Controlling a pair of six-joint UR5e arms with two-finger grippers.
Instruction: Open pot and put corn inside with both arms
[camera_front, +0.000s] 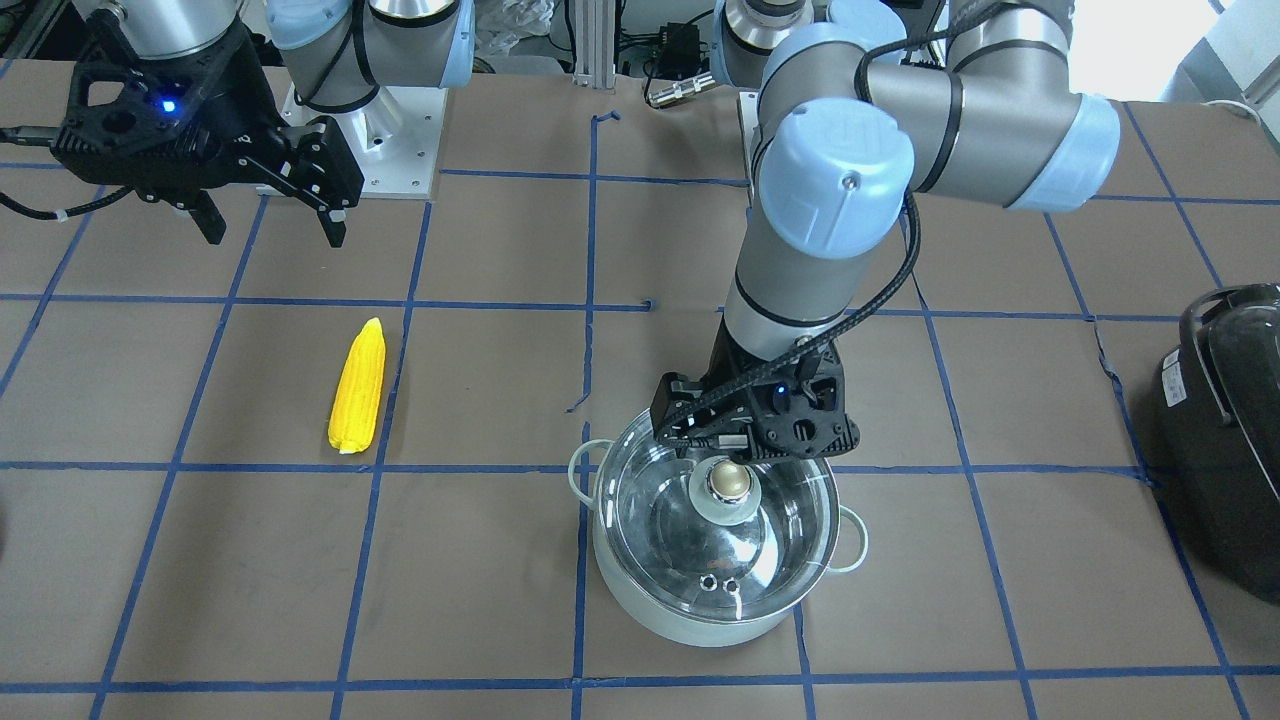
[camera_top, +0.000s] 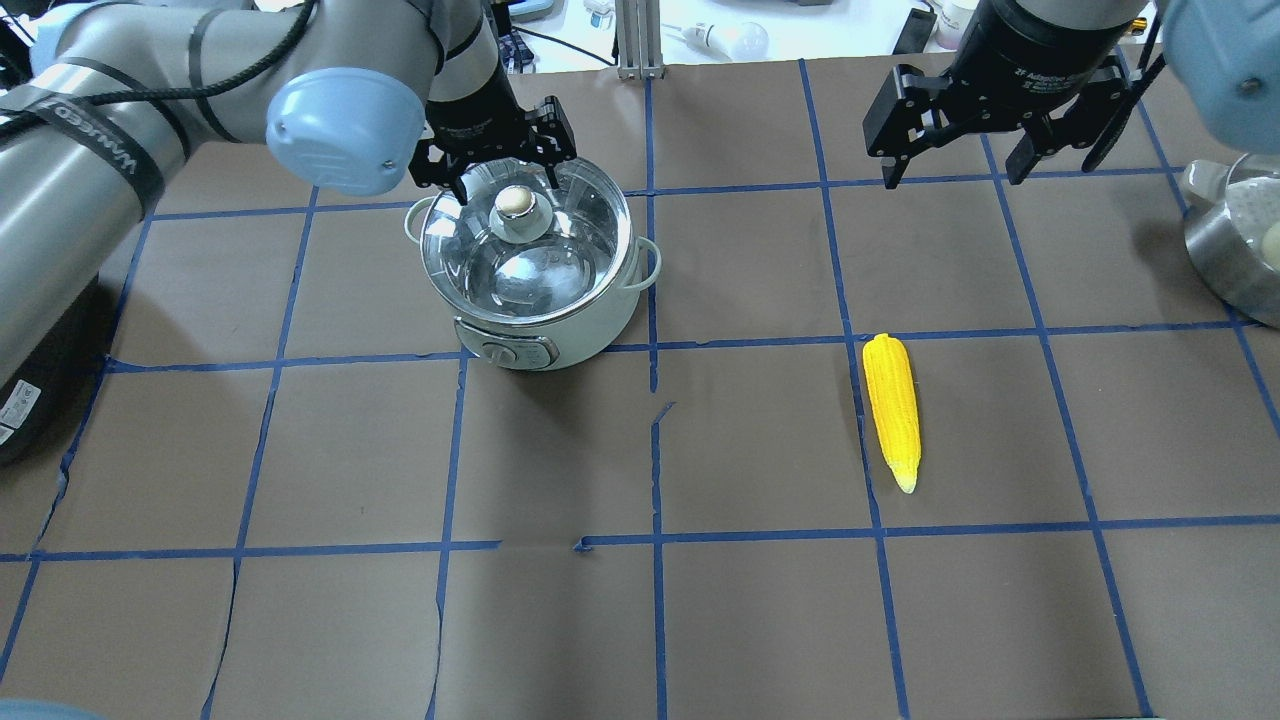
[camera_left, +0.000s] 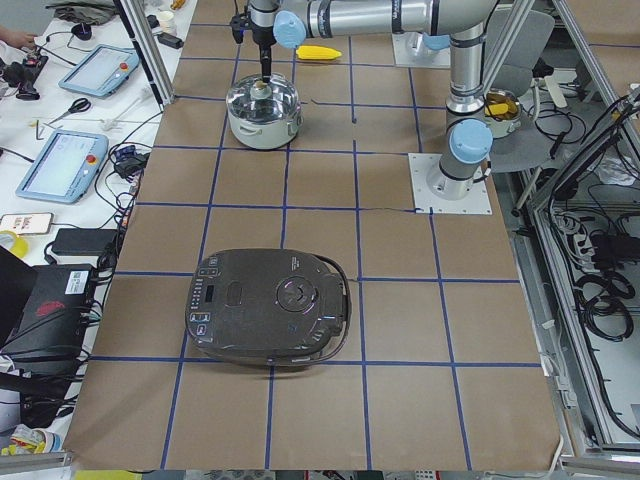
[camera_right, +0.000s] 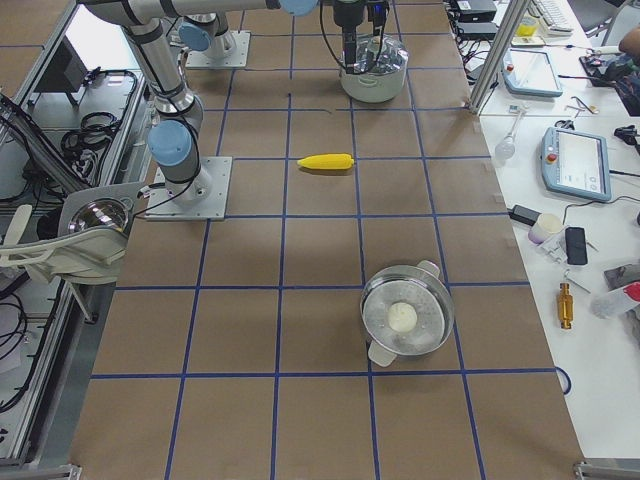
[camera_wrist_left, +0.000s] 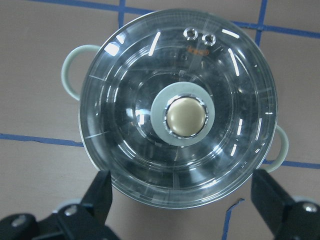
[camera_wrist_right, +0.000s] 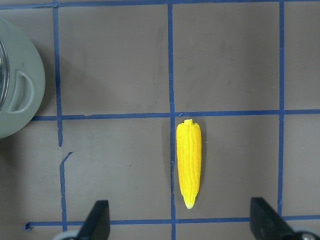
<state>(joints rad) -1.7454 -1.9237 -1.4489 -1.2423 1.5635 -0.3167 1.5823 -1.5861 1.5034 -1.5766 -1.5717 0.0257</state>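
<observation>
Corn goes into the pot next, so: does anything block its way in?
Yes: the glass lid covers the pot; the left tool hangs open above its knob. Nothing else visible lies between.

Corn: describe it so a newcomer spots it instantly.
On the brown, blue-taped table, look to the robot's right of the glass-lidded pot. The corn lies flat beside a tape line, the only bright yellow, tapered thing there.

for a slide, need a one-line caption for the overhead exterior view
Left end effector open over the lidded pot; right end effector open, corn not yet picked up
</observation>
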